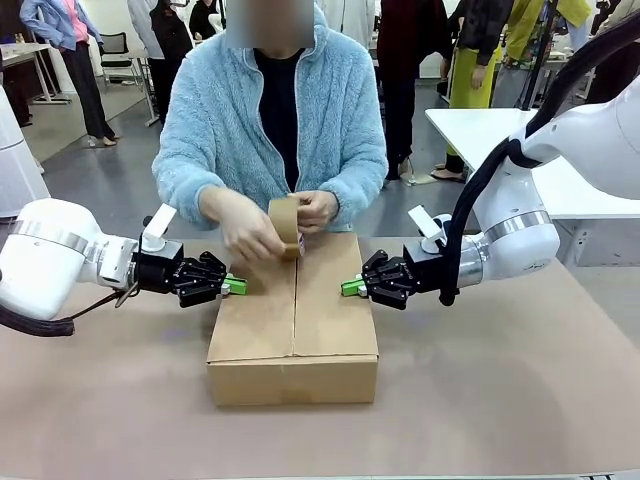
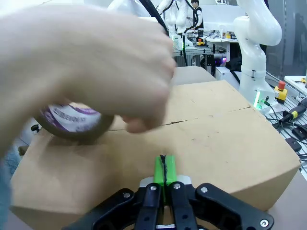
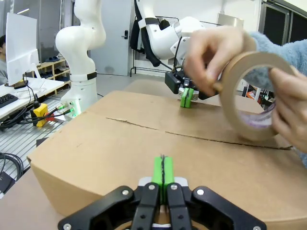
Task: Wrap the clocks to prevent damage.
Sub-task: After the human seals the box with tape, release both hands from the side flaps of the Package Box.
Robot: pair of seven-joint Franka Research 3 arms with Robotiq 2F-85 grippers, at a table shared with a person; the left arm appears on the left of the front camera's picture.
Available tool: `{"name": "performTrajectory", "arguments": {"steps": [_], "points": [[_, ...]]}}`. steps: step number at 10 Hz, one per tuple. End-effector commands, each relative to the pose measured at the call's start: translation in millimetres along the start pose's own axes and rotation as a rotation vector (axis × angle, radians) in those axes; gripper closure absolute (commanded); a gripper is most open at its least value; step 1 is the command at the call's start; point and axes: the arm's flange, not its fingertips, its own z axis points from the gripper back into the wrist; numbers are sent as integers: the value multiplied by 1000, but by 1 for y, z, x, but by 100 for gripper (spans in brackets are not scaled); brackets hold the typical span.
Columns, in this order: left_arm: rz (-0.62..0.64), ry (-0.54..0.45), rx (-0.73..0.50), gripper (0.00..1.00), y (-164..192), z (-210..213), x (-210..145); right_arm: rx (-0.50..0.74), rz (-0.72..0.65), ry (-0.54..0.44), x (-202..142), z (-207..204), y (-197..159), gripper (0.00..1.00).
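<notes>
A brown cardboard box [image 1: 293,330] is lying in the middle of the table [image 1: 520,400], which is covered with a smooth, dull brownish surface. The box is wide and low, with matte, slightly rough cardboard, and its two top flaps are meeting in a thin seam that is running from the near edge to the far edge. The flaps are closed, so I cannot tell where the clocks are.

The left gripper [image 1: 236,286] is touching the left upper edge of the box, and its green pads are pressed together with no gap between them. The right gripper [image 1: 351,288] is doing the same at the right upper edge, with its fingers also pressed flat together and pinching nothing. Both grippers are black and angular, on round white arms.

At the far end of the seam, the person's hands [image 1: 250,232] are holding a tape roll [image 1: 286,226] upright against the box top. The roll is a brown ring with a cardboard core. In the left wrist view a purple and white label is showing inside the core, but the writing is too blurred to read. The person is wearing a fluffy light blue fleece jacket [image 1: 215,120].
</notes>
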Motion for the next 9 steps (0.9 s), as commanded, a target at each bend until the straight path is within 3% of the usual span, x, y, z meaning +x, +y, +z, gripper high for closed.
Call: {"name": "performTrajectory", "arguments": {"steps": [1, 9], "points": [[5, -2, 12, 100, 0, -2, -3, -3, 0, 7, -3, 0, 0, 99], [5, -2, 12, 100, 0, -2, -3, -3, 0, 7, -3, 0, 0, 99]]}}
